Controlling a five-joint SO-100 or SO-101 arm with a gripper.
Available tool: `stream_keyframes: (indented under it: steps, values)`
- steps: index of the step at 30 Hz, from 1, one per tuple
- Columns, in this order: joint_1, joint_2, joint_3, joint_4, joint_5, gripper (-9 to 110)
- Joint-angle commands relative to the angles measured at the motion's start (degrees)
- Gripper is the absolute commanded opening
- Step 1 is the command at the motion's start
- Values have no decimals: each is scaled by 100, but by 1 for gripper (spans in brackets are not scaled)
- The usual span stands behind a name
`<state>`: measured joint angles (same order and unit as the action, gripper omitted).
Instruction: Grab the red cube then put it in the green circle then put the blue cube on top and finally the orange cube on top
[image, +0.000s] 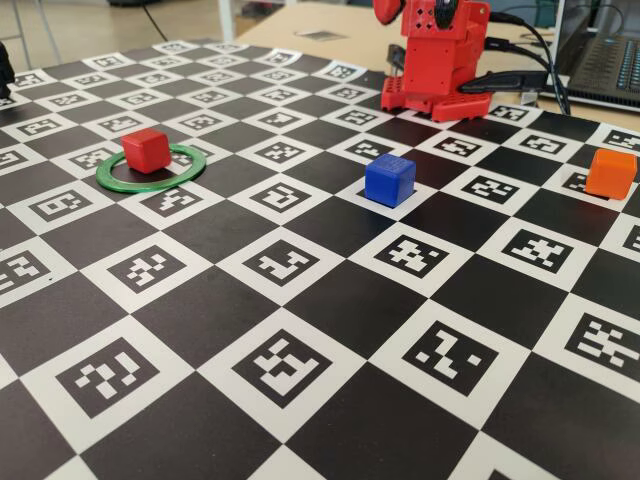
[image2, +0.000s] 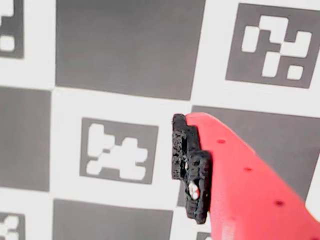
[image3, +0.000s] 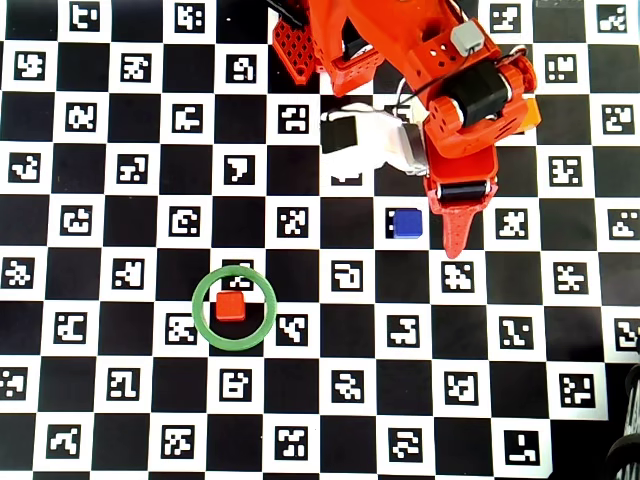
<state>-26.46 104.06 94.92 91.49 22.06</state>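
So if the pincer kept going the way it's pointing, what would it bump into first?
Probably just the checkered mat. In the overhead view the pincer points down the picture, passing beside the blue cube, not at it. Height is hard to judge.

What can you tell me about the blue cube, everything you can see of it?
The blue cube is a small, deep-blue, plastic-looking block with slightly rounded edges. It sits flat and upright on the checkered marker mat, alone, nothing on top. In the overhead view it lies just left of the gripper without visibly touching it, well away from the green circle.
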Motion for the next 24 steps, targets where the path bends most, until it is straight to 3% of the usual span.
stream_keyframes:
  steps: [1,24]
  values:
    - [-44,413,149,-308,88,47]
    - [-185,369,2039,-1898,396,48]
